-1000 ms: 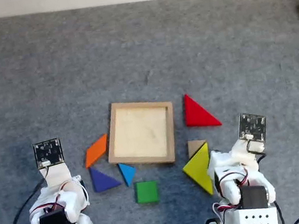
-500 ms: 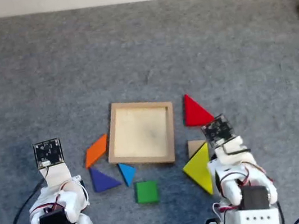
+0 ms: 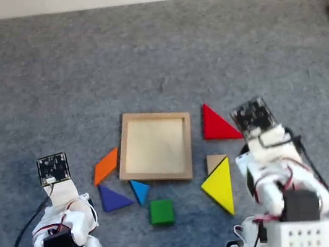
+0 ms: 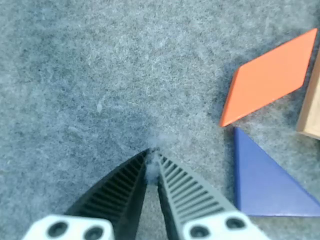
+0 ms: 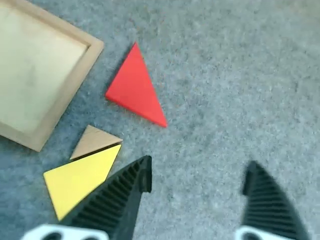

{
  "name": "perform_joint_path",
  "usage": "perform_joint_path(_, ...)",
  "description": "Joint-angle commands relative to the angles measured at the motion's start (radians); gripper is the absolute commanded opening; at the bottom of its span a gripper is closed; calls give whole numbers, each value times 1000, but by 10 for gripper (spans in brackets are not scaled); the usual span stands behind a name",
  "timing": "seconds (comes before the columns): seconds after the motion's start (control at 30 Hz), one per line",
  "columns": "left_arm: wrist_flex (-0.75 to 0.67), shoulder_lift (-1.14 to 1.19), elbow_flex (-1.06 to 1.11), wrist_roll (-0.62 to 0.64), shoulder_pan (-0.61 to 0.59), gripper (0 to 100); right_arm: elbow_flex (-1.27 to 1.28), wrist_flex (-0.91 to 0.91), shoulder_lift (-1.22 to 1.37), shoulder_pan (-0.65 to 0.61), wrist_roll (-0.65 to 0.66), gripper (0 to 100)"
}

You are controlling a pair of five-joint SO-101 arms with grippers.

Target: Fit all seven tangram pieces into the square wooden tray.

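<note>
From where I stand, the left claw (image 4: 151, 156) sits at the far left with its tips pinched together over the grey felt of the desk (image 3: 233, 43), holding nothing. Next come the orange parallelogram (image 3: 106, 166), the dark blue triangle (image 3: 112, 198) and the light blue triangle (image 3: 141, 190), all close by the square wooden tray (image 3: 121, 152), which has no piece in it. The green square (image 3: 161, 211) lies just below the tray. Right of the tray the tan triangle (image 3: 215, 162) touches the yellow triangle (image 3: 220, 183), with the red triangle (image 3: 217, 124) above them. The right claw (image 5: 199, 165) hangs beside the red one, spread wide and gripping nothing. These pieces look thin, stiff and light, likely slick on their painted faces. Lying flush on the felt, each wants a pinch across opposite edges, tips pressed down into the pile. I count seven pieces: five triangles, one square, one parallelogram, plus one tray.
</note>
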Motion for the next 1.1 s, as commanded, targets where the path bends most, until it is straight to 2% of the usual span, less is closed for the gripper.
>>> perform_joint_path(0.0,6,-7,19,8,-8,8,-156,-1,213,-16,5,353)
perform_joint_path(0.2,6,-7,19,8,-8,8,-263,-44,521,-119,5,356)
perform_joint_path(0.4,6,-7,19,8,-8,8,-295,-219,776,-186,2,356)
perform_joint_path(0.53,6,-7,19,8,-8,8,-295,-335,897,-226,-84,357)
perform_joint_path(0.67,6,-7,19,8,-8,8,-295,-404,995,-271,-89,357)
perform_joint_path(0.83,6,-7,19,8,-8,8,-305,-472,1082,-283,-89,357)
perform_joint_path(1.07,6,-7,19,8,-8,8,-452,-475,1267,-283,-87,357)
